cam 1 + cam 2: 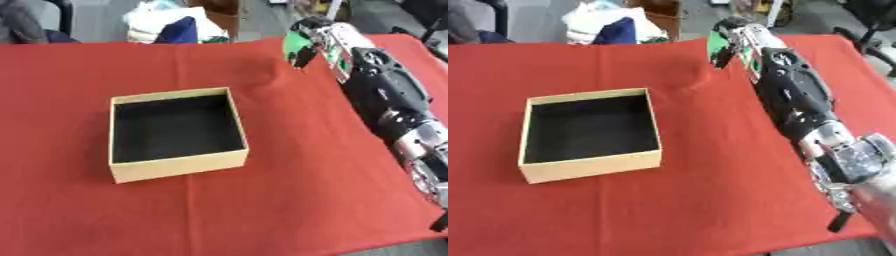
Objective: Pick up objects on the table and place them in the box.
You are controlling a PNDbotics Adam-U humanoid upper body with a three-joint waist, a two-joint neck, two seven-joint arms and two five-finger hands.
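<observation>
The red-covered counter (289, 200) carries a tan box (175, 167) with a dark, empty inside, open side up to receive things. Beyond the box's far right corner, the right arm (794, 95) stretches out to the counter's far edge. There the right hand (726, 42) appears curled round something green (295, 44), probably a fresh pickup bound for the box, though blur leaves it unclear.
</observation>
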